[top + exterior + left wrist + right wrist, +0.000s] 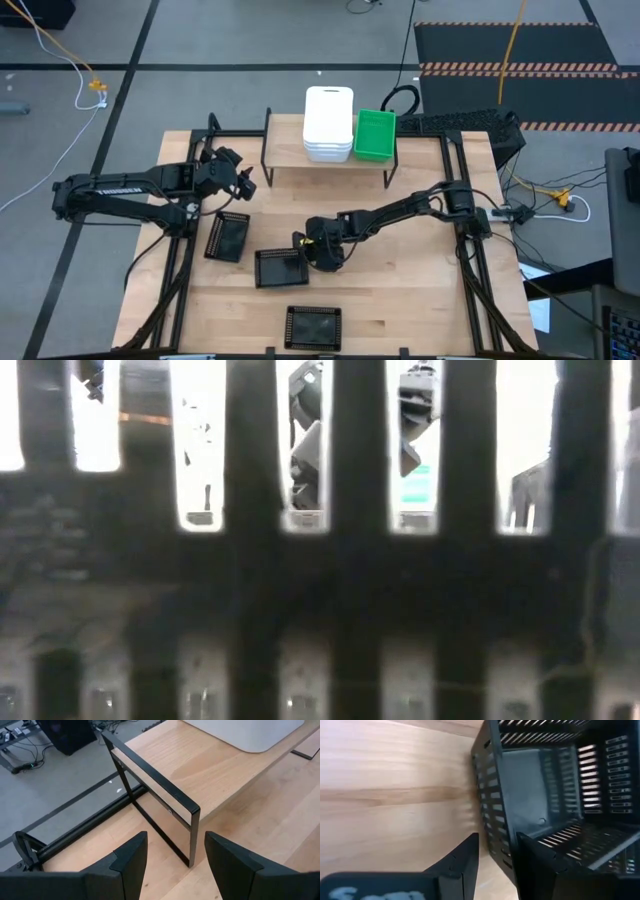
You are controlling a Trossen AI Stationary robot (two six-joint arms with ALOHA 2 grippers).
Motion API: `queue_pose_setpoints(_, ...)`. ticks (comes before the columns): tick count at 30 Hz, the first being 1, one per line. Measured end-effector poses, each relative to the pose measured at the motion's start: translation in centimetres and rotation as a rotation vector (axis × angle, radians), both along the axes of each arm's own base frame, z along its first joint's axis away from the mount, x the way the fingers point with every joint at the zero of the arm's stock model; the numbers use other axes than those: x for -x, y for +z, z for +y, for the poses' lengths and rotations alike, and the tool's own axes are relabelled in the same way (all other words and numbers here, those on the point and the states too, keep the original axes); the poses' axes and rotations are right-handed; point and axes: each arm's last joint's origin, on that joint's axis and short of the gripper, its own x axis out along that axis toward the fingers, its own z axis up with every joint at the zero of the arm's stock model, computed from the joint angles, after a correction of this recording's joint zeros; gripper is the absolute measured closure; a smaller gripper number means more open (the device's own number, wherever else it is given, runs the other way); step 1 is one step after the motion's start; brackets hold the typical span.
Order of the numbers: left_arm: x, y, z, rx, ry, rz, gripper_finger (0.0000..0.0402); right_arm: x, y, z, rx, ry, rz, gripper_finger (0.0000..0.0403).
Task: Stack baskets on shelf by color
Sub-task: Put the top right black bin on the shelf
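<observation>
The shelf (285, 145) stands at the table's far middle. On it rest a stack of white baskets (328, 125) and, to their right, a green basket (375, 135). Three black mesh baskets sit on the table: left (227, 237), middle (280, 268) and near edge (313, 327). My right gripper (306, 247) is open at the middle basket's right wall, tilted down, one finger on each side of that wall (490, 805). My left gripper (243, 180) hangs open above the table by the shelf's left end (165, 785), with nothing between its fingers. My right gripper straddles the middle black basket's right wall (492, 835), one finger (462, 865) outside and one (540, 865) inside, coming slanting from the table's right. Table shows between the outer finger and the wall. Whether the inner finger touches I cannot tell. The basket rests on the table.
The shelf's black metal leg (192, 835) stands just ahead of my left gripper. The mesh of the near black basket (340, 560) fills the low view. Bare tabletop lies to the right of the baskets (420, 290). A black frame runs along the table's sides.
</observation>
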Motion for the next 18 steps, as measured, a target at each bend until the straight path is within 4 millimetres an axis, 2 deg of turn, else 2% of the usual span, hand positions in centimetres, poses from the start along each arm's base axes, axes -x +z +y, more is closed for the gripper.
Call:
queue_pose_setpoints(4, 0.0, 0.0, 0.0, -0.007, -0.008, 0.012, 0.0202, -0.3, 0.0, 0.0, -0.034, -0.032, -0.013, 0.0293)
queue_pose_setpoints(6, 0.0, 0.0, 0.0, -0.007, -0.009, 0.015, 0.0202, -0.2, 0.1, 0.0, -0.061, -0.061, 0.004, 0.0315)
queue_pose_setpoints(10, 0.1, -0.1, 0.0, -0.007, -0.01, 0.021, 0.0202, 0.2, 1.0, 0.0, -0.07, -0.071, 0.027, 0.0386)
queue_pose_setpoints(12, 0.1, -0.1, 0.0, -0.007, -0.01, 0.021, 0.0202, 0.5, 1.7, 0.1, -0.06, -0.056, 0.033, 0.0395)
queue_pose_setpoints(15, 0.1, -0.1, 0.0, -0.007, -0.011, 0.021, 0.0202, 1.0, 3.6, 0.3, -0.097, -0.08, 0.023, 0.04)
queue_pose_setpoints(18, 0.1, -0.1, 0.0, -0.007, -0.01, 0.021, 0.0202, 1.8, 6.7, 0.6, -0.13, -0.096, -0.024, 0.0401)
